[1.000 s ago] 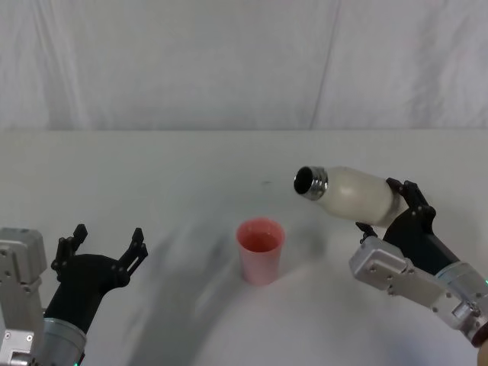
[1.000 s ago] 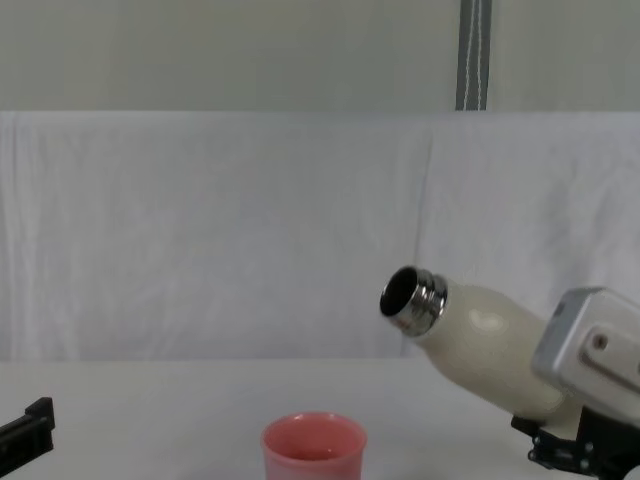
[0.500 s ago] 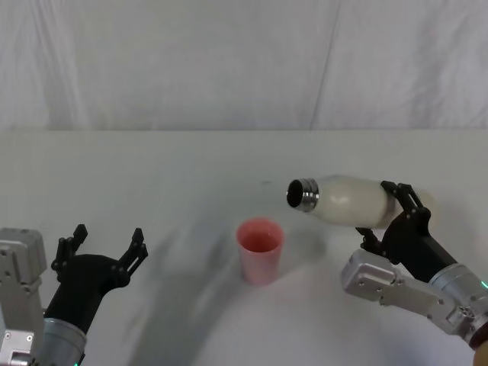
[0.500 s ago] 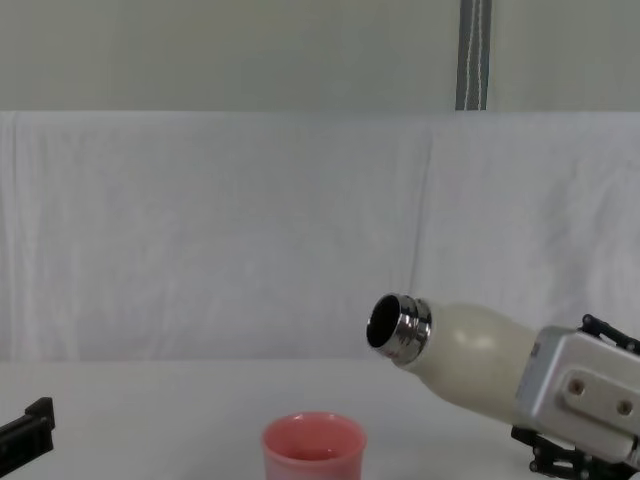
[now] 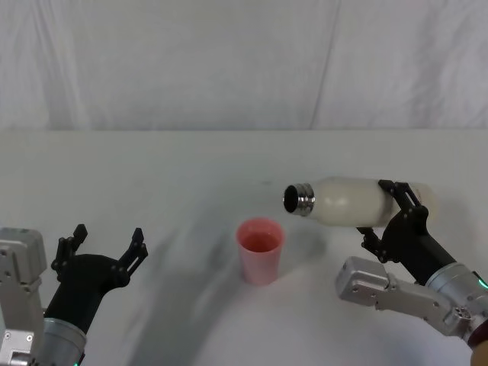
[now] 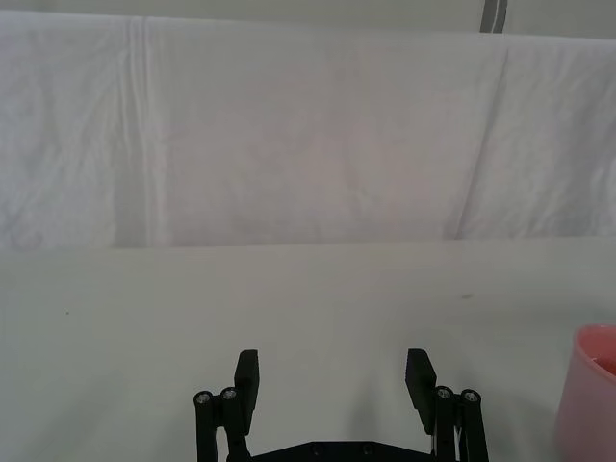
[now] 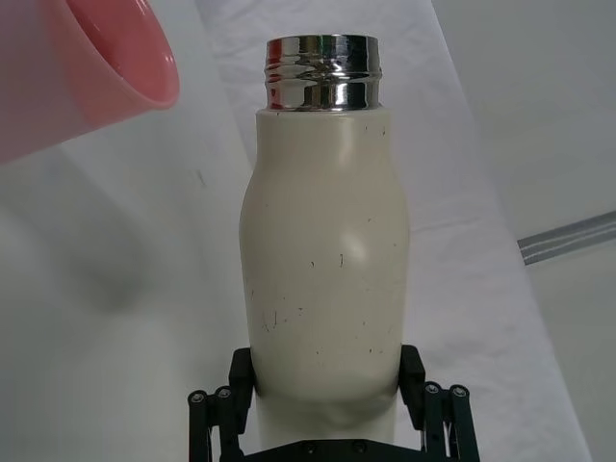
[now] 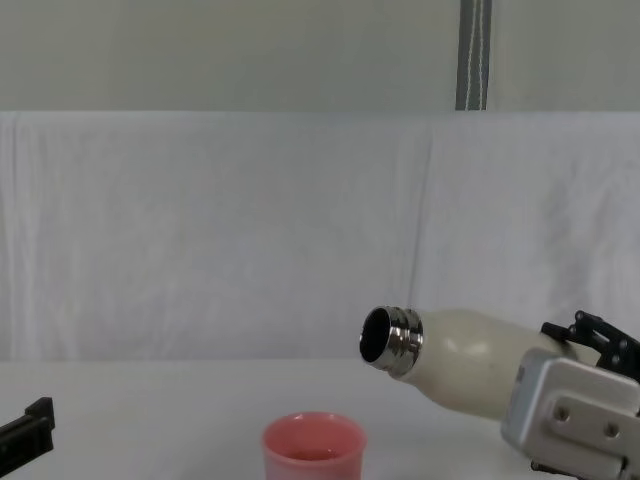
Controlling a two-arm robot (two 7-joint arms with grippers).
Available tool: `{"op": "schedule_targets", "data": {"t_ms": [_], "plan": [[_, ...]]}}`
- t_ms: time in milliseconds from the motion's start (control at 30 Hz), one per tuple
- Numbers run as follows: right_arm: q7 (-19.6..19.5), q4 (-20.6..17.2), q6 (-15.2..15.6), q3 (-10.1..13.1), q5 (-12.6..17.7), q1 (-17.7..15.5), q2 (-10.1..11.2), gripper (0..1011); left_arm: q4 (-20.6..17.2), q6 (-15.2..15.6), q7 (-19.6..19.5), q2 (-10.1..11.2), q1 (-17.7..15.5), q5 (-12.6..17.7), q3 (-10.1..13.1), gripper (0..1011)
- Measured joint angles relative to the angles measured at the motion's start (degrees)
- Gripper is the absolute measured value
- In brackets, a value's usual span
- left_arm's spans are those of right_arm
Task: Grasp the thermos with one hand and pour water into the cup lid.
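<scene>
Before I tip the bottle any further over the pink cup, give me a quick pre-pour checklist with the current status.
1. Right gripper shut on the cream-white matte thermos: ok.
2. Thermos cap off, steel neck open: ok.
3. Salmon-pink round cup lid upright on the white table: ok.
4. Neck directly over the cup lid: not ok, it sits to the right of the rim.
5. Water flowing: cannot tell, no stream visible.
6. Left gripper open and off to the left of the cup lid: ok.

thermos (image 7: 325,269): matt cream, glossy steel neck; cup lid (image 5: 260,250): smooth pink plastic
</scene>
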Motion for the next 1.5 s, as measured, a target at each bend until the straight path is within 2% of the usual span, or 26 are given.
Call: {"op": "schedule_targets", "data": {"t_ms": [833,1500], "plan": [[-0.07,0.90,0.76,-2.79,-4.44,2.69,1.50,940,0.00,0.00,0.00,0.00,0.00,0.00,0.00,1001],[-0.08,1.09,1.06,-3.77,-6.10,4.13,2.48,940,0.00,0.00,0.00,0.00,0.00,0.00,0.00,1001]]}}
